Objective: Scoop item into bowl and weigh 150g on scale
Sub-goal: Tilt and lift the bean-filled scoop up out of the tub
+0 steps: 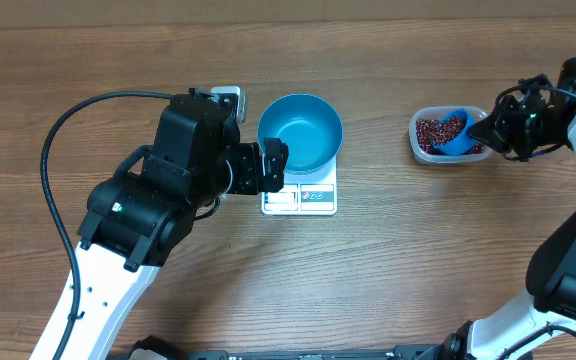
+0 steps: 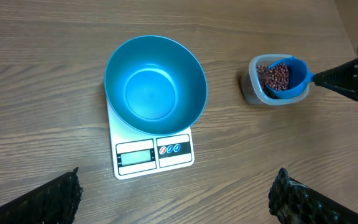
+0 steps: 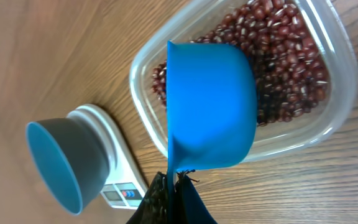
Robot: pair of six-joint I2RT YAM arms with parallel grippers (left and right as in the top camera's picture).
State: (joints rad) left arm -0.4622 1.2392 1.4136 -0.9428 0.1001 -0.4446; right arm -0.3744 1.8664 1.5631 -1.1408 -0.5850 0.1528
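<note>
Presently the bowl (image 2: 155, 93) sits upright on the scale (image 2: 166, 158), covering most of the white platform and leaving only the display and buttons showing along the near edge. From the left wrist view the inside of the bowl is bare blue, with no beans in it. The left gripper (image 1: 272, 166) hovers just beside the bowl's left side, above the wooden table (image 1: 418, 250). Its jaws are spread wide and hold nothing; both fingertips show at the bottom corners of the left wrist view, far apart. The beans (image 3: 291, 56) lie in a loose heap inside a clear plastic tub (image 3: 350, 74), which stands well apart from the scale, off to the right. The right gripper (image 1: 492, 126) is clamped narrow on the handle of a small blue scoop (image 3: 209, 106). The scoop's cup is down inside the tub, resting on or against the beans at the end nearer the arm. In the right wrist view only the cup's outer wall shows. The other views are too small to tell whether the cup has beans in it.
</note>
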